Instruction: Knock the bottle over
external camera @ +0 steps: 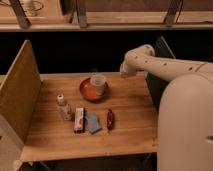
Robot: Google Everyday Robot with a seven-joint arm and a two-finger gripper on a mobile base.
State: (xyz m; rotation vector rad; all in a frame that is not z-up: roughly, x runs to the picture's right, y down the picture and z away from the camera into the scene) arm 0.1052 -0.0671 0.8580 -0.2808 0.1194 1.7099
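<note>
The bottle (63,106) is small and pale, with a white cap and a beige label. It stands upright on the left part of the wooden table (130,107). My white arm reaches in from the right. Its gripper (122,71) is at the arm's end, above the table's back edge. It is just right of the translucent cup (98,83) and far to the right of the bottle, not touching it.
The cup stands in a red bowl (88,92) at the table's back middle. A flat red-and-white box (79,120), a blue packet (92,123) and a small red packet (110,119) lie right of the bottle. A tall wooden panel (19,95) walls the table's left side.
</note>
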